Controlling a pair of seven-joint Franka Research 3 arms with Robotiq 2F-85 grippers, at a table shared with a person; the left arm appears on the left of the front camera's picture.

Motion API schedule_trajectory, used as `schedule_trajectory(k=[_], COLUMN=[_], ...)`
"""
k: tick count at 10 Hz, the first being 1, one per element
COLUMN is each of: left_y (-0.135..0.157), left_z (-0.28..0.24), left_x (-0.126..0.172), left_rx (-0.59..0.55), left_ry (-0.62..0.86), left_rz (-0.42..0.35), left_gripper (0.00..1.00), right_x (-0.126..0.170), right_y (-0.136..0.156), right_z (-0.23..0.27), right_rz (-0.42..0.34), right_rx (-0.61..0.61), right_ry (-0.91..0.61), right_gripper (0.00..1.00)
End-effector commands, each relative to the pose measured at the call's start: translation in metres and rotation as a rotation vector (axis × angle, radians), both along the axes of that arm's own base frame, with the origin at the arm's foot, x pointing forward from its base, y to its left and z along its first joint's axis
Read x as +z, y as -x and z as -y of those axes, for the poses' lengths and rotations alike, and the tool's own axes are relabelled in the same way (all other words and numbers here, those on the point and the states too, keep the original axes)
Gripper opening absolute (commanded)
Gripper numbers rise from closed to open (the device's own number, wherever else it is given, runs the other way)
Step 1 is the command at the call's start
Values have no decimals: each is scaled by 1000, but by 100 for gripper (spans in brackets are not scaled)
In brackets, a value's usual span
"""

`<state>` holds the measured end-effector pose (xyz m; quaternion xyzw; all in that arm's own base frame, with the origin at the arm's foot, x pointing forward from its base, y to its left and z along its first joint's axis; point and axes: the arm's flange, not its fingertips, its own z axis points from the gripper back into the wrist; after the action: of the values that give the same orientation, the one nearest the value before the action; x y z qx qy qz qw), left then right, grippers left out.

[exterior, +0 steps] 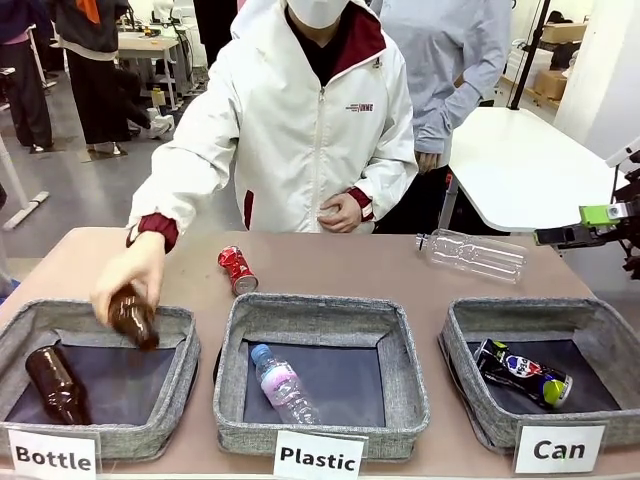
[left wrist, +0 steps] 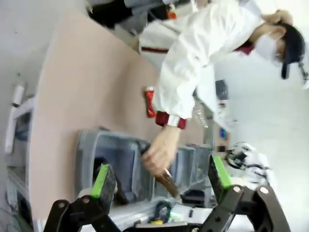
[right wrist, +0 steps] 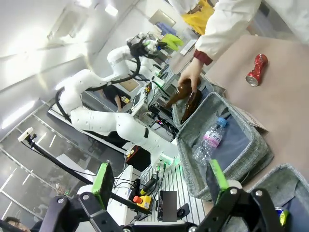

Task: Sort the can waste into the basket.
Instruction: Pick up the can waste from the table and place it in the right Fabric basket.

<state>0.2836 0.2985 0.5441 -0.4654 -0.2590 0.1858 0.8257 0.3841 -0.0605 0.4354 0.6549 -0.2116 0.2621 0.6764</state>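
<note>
Can waste, half sorted: dark blue can (exterior: pixel 523 373) lying inside the Can basket (exterior: pixel 462 370); crushed red can (exterior: pixel 237 269) on the table (exterior: pixel 400 265), well apart from that basket, not yet sorted; left claw (left wrist: pixel 161 176) and right claw (right wrist: pixel 159 178) wide open, empty.

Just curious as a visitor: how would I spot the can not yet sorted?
Start at the middle grey fabric basket, carded "Plastic". Just past its far left corner, on the tan tabletop, lies a small crushed red metal can with white lettering. Its only loose neighbour is a clear plastic bottle, farther right.
</note>
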Motion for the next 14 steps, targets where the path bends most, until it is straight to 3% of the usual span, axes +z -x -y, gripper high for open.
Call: schedule_trajectory(k=[1,4,6,10,12,14], left_y=[10,42,39,22,0,-42], left_z=[-59,-84,-85,-27,42,111], left_x=[-5,-28,-29,-5,5,5], left_rx=[-40,14,6,-31,-80,-101], left_ry=[113,183,193,123,-14,-91], left_rz=[36,50,52,5,-63,-217], left_gripper=[100,100,100,100,100,100], right_x=[0,0,0,0,0,0], right_y=[2,2,2,2,2,2], right_z=[1,1,1,1,1,1], right_rz=[20,20,20,20,20,20], right_rx=[10,10,10,10,10,10], right_ry=[-2,-2,-2,-2,-2,-2], right_gripper=[100,100,100,100,100,100])
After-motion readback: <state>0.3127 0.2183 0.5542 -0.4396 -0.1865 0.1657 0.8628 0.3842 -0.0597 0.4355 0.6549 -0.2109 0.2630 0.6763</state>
